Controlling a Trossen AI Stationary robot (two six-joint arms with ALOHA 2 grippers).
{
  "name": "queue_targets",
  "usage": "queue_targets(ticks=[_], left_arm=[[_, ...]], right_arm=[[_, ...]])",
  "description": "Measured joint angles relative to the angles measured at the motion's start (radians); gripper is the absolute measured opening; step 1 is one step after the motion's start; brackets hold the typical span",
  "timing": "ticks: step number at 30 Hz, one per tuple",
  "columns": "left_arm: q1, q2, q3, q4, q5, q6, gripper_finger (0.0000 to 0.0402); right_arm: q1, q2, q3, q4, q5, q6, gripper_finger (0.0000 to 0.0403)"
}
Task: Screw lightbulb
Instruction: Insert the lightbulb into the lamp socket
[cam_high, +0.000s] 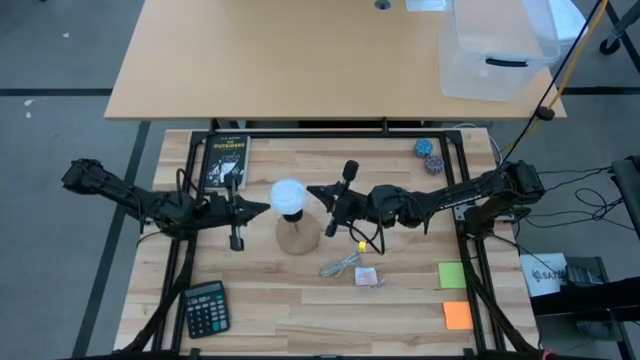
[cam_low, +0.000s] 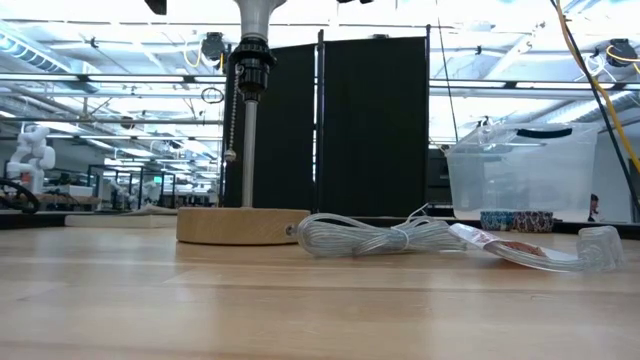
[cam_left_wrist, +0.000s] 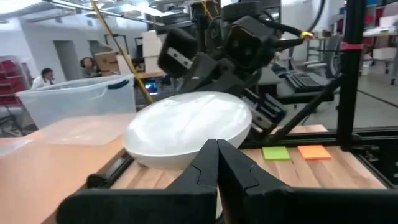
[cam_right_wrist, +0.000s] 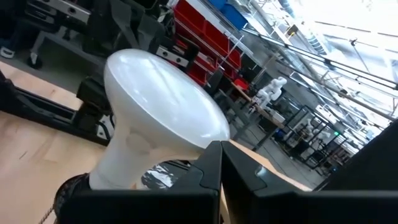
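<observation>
The left claw (cam_left_wrist: 217, 163) is seen with its two dark fingers pressed together, tips meeting just in front of the bulb (cam_left_wrist: 189, 127). The bulb's white dome is presented broadside, wide and flattened, right beyond the fingertips; whether it is touched cannot be told. Behind the bulb, the right arm (cam_left_wrist: 233, 46) is seen close to the dome, its black housings and cables filling the upper middle. A green note (cam_left_wrist: 276, 153) and an orange note (cam_left_wrist: 314, 152) lie side by side on the wooden surface (cam_left_wrist: 37, 174) near its black frame rail (cam_left_wrist: 354, 68). A clear bin (cam_left_wrist: 78, 99) stands farther off, and two people (cam_left_wrist: 65, 68) are seen in the room beyond.
</observation>
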Motion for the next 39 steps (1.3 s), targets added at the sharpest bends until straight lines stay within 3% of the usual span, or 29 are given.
queue_targets(ticks=[14,25,35,39], left_arm=[[0.086,0.005,0.000,-0.105,-0.088,-0.030,0.0000],[0.141,-0.010,0.000,-0.045,-0.090,-0.045,0.0000],[0.078,-0.027,0.000,0.075,0.087,0.037,0.0000],[0.046,-0.027,0.000,0.078,0.101,0.076,0.0000]], right_arm=[[0.063,0.002,-0.001,-0.037,-0.042,-0.020,0.0000],[0.066,0.005,-0.001,-0.119,-0.068,0.027,0.0000],[-0.015,0.023,0.000,-0.123,-0.002,0.066,0.0000],[-0.045,0.023,0.000,-0.086,-0.003,0.076,0.0000]])
